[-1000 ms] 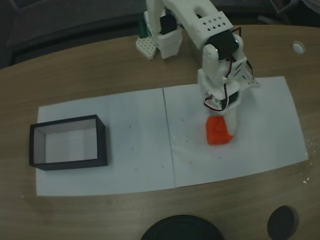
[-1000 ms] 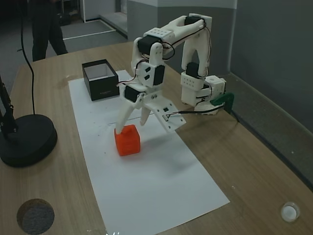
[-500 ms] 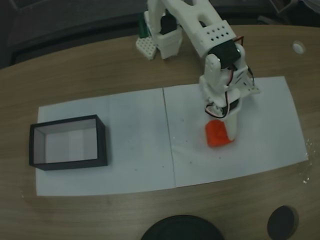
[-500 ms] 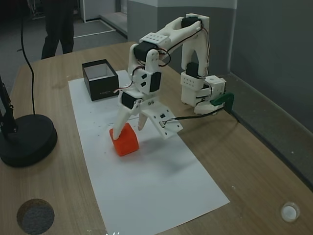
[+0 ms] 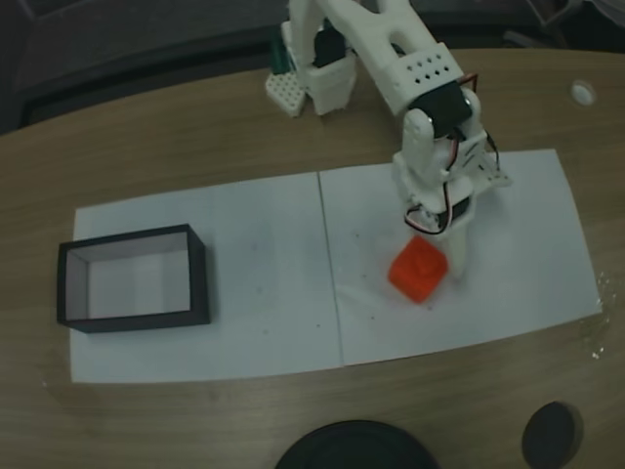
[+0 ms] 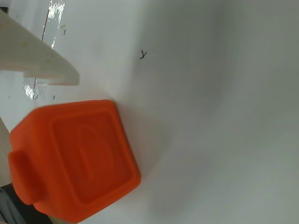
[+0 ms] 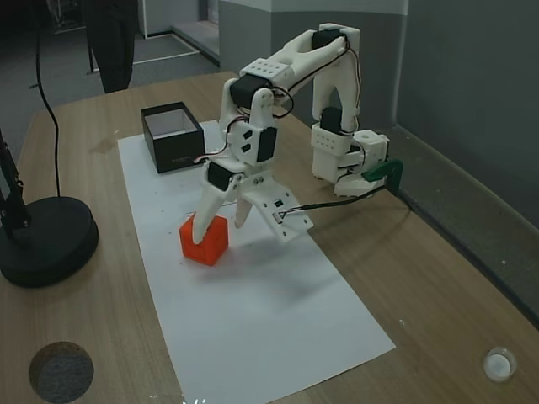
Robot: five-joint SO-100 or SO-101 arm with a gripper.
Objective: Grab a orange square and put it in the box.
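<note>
Light wooden worktop [image 7: 438, 278] with rounded edge, white paper sheets [image 5: 264, 293] laid across it, grey wall panel [image 7: 472, 76] behind, grey floor [image 7: 160, 46] beyond, black round lamp base [image 7: 46, 240] at left

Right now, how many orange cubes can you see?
1. The cube lies on the white paper, by the open gripper, with one finger against it and well apart from the box. I see none in the box.
</note>
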